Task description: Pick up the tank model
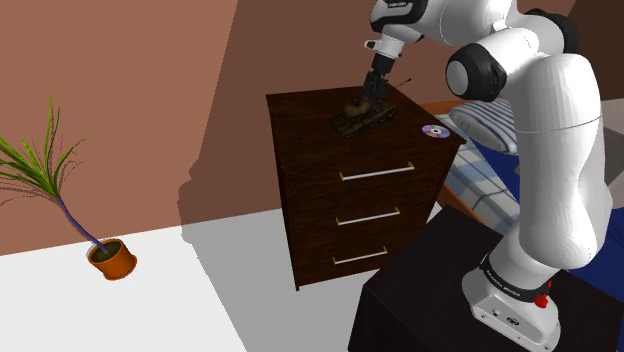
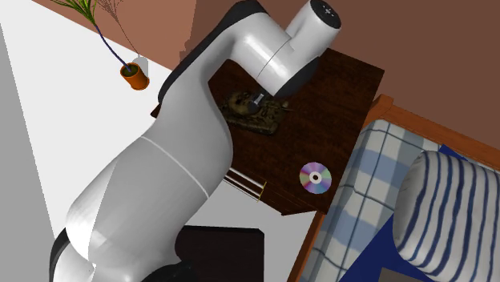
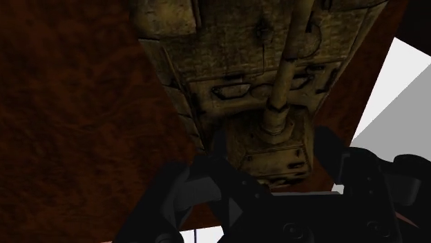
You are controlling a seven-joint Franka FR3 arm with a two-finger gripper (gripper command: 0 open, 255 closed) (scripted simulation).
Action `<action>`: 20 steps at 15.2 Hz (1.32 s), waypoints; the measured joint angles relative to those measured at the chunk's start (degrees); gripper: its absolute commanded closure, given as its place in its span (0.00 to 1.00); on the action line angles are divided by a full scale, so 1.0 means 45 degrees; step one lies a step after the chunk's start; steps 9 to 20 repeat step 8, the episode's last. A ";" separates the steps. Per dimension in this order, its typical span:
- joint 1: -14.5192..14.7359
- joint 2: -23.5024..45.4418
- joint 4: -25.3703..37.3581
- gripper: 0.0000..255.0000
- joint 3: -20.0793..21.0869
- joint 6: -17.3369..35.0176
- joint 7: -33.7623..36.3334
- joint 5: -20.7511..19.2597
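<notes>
- Black box stand [image 1: 420, 290] sat nearest in the shoulder view's lower right, with the white Franka arm [image 1: 560, 150] rising from it and reaching up and left.
- All-black two-finger gripper [image 1: 373, 92] [image 3: 271, 141] pointed down onto the dresser top, right over the tank.
- In the wrist view the fingers [image 3: 207, 186] were part-way apart and closed against both sides of the boxy part at the barrel's root. They appeared to clasp it, with no gap visible.
- Olive-brown weathered tank model [image 1: 362, 117] [image 2: 255, 114] [image 3: 235, 55] sat on the dresser top, tracks down, near the middle of it.
- Shiny round silver disc [image 1: 435, 131] [image 2: 315, 178] lay flat on the same top, well apart from the tank, near the corner by the bed.
- Dark brown wooden dresser [image 1: 310, 115] [image 2: 336, 88] had three drawers with slim metal bar handles.
- Blue-and-white checked bed [image 1: 475, 165] [image 2: 360, 216] stood just beside the dresser, with a blue-and-white striped bolster [image 2: 449, 208] lying on it.
- Green spiky plant in an orange-brown pot [image 1: 112, 259] [image 2: 135, 76] stood on the white floor [image 1: 150, 300], well apart from the dresser.
- Brown wall [image 1: 120, 90] stood behind everything.
</notes>
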 measured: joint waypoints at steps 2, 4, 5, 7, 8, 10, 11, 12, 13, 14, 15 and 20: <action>-0.0091 0.0008 0.0348 1.00 -0.0007 -0.0310 0.0117 -0.0018; -0.0094 -0.0095 0.0516 1.00 -0.0032 -0.0534 0.0233 -0.0071; -0.0158 -0.0082 0.0715 1.00 -0.0033 -0.0707 0.0282 -0.0071; -0.0262 -0.0066 0.1096 1.00 -0.0035 -0.1038 0.0405 -0.0074; -0.0293 -0.0042 0.1220 1.00 -0.0027 -0.1120 0.0446 -0.0063; -0.0293 -0.0042 0.1220 1.00 -0.0027 -0.1120 0.0446 -0.0063; -0.0293 -0.0042 0.1220 1.00 -0.0027 -0.1120 0.0446 -0.0063; -0.0293 -0.0042 0.1220 1.00 -0.0027 -0.1120 0.0446 -0.0063; -0.0293 -0.0042 0.1220 1.00 -0.0027 -0.1120 0.0446 -0.0063; -0.0293 -0.0042 0.1220 1.00 -0.0027 -0.1120 0.0446 -0.0063; -0.0293 -0.0042 0.1220 1.00 -0.0027 -0.1120 0.0446 -0.0063; -0.0293 -0.0042 0.1220 1.00 -0.0027 -0.1120 0.0446 -0.0063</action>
